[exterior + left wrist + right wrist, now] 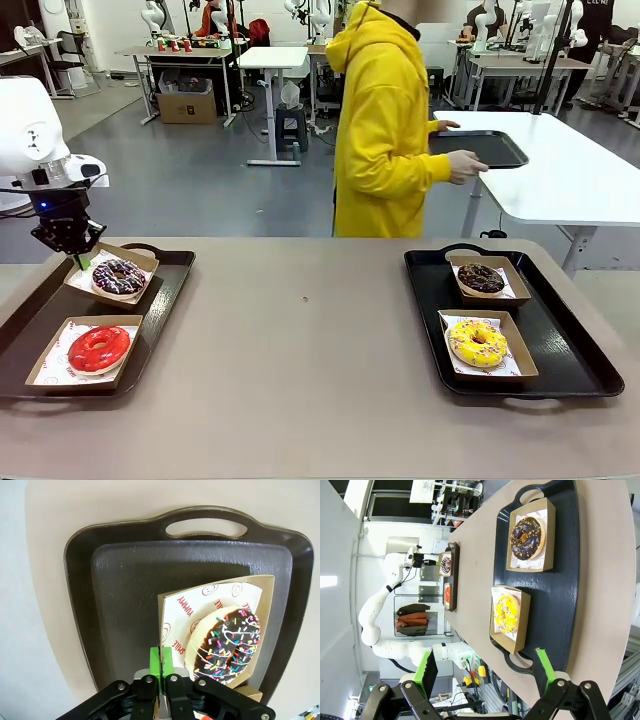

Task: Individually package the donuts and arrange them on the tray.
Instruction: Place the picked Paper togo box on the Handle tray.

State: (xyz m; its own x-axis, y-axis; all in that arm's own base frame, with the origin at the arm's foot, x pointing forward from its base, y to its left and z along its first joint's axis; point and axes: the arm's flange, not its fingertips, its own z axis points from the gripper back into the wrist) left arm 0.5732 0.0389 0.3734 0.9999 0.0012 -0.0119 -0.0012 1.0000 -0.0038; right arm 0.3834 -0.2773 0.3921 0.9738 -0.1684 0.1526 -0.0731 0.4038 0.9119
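Note:
On the left tray [165,290], the chocolate sprinkled donut [119,276] [227,647] lies in a paper-lined cardboard box [215,592]. My left gripper [80,260] [161,661] is shut on that box's left edge, beside the donut. The red donut [98,348] rests in its own box nearer the front. On the right tray [570,350] [565,580], the dark brown flecked donut [481,278] [527,538] and the yellow donut [478,343] [506,611] each sit in a box. My right gripper [486,672] hangs open off to the side of that tray.
A person in a yellow hoodie [385,120] stands beyond the table's far edge, turned to a white side table [560,160], with hands on a black tray [480,148]. Bare tabletop [300,340] lies between the two trays.

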